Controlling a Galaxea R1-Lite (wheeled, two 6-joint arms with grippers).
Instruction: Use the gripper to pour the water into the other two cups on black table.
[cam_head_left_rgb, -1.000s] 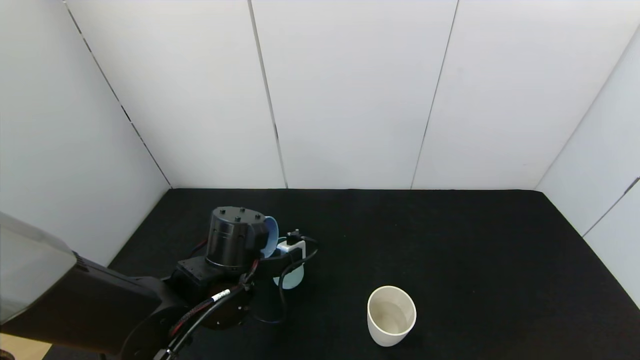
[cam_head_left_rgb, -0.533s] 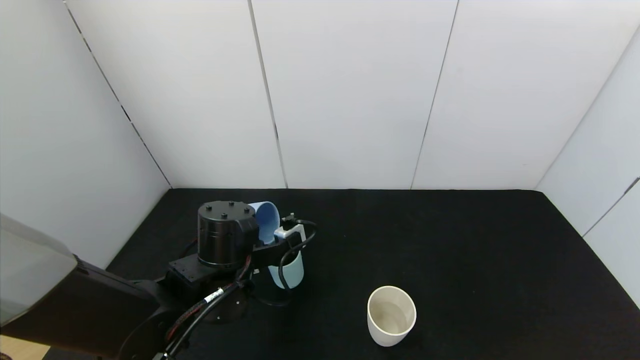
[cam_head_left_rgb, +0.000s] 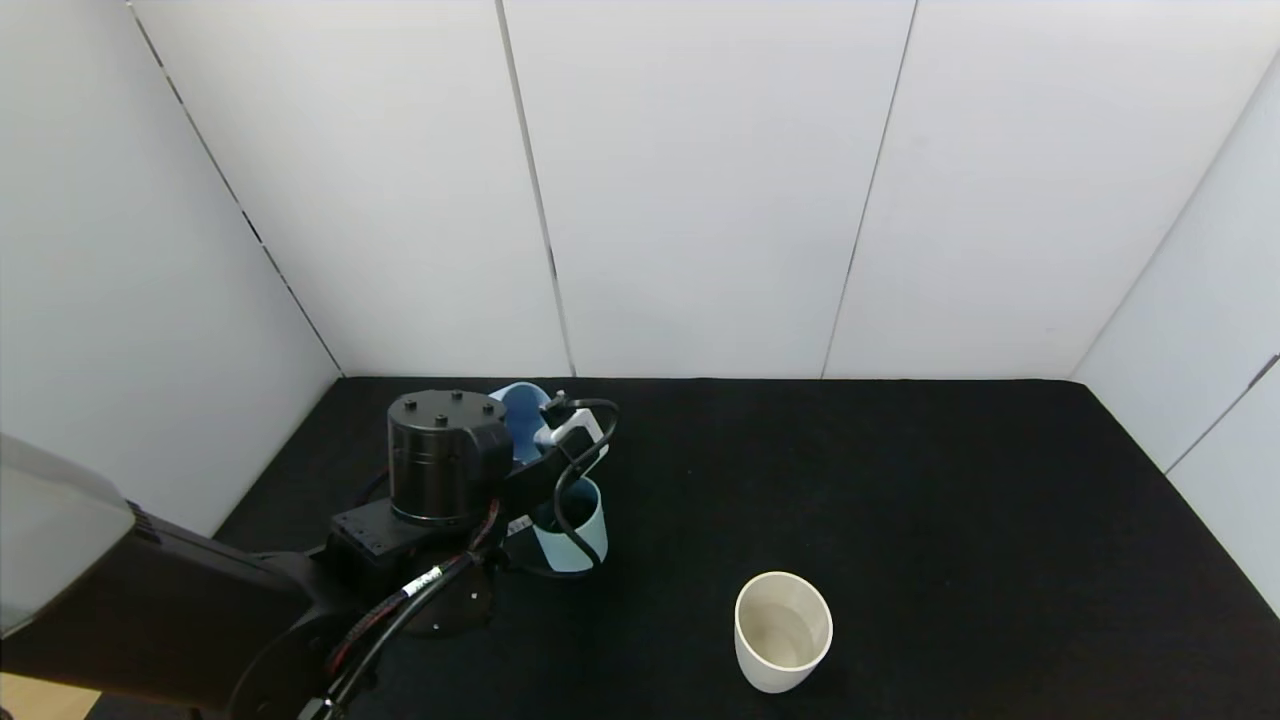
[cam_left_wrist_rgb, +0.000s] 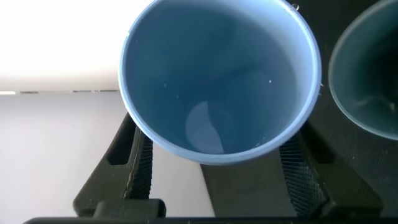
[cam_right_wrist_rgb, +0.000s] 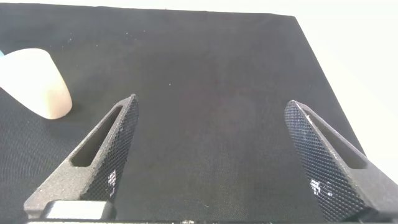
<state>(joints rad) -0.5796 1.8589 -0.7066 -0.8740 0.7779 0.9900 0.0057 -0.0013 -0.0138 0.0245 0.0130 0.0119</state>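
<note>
1. Black table: fills the floor of the head view, white walls around it; all cups on or above it.
2. Left arm: reaches in from the near left. Left gripper clamped on the blue cup, a finger pressing each side in the left wrist view.
3. Right gripper: out of the head view; fingers wide apart over bare table, holding nothing, parked.
4. White cup: upright, near centre-right, well apart from the other cups. Inside looks wet with a faint shimmer of water, so probably already served.
5. Teal cup: upright on the table just below and beside the blue cup; partly masked by the gripper and its cable in the head view, rim showing at the edge of the left wrist view. Fill level impossible to tell.
6. Blue cup: held off the table, mouth tipped toward the wrist camera; only a thin film or droplets inside, seemingly near empty.
7. Progress, as a judgement: late stage, both pours likely made. Left to do: level the blue cup, set it down, let go.
</note>
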